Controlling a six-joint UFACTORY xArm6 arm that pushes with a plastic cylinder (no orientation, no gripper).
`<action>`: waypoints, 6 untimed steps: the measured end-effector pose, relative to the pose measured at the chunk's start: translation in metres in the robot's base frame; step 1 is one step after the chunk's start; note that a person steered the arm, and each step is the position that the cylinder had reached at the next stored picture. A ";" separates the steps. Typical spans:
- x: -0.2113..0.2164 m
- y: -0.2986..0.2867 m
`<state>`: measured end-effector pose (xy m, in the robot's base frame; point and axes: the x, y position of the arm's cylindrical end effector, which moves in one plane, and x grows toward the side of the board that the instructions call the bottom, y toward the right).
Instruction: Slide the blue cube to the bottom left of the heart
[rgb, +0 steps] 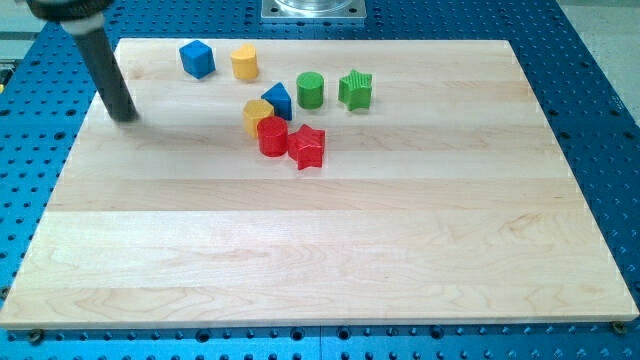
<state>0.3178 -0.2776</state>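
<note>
The blue cube (197, 58) sits near the view's top left of the wooden board (320, 250). A yellow block that looks like a hexagon (256, 114) lies in a cluster near the top centre, touching a blue triangle block (279, 101) and a red cylinder (272, 136). My tip (125, 116) rests on the board at the far top left, to the left of and below the blue cube, apart from every block.
A yellow heart block (244, 62) stands just right of the blue cube. A green cylinder (310, 89) and a green star (355, 89) lie right of the cluster. A red star (307, 147) touches the red cylinder. Blue perforated table (600, 120) surrounds the board.
</note>
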 end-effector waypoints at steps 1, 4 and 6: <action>-0.058 -0.011; -0.061 0.119; -0.110 0.175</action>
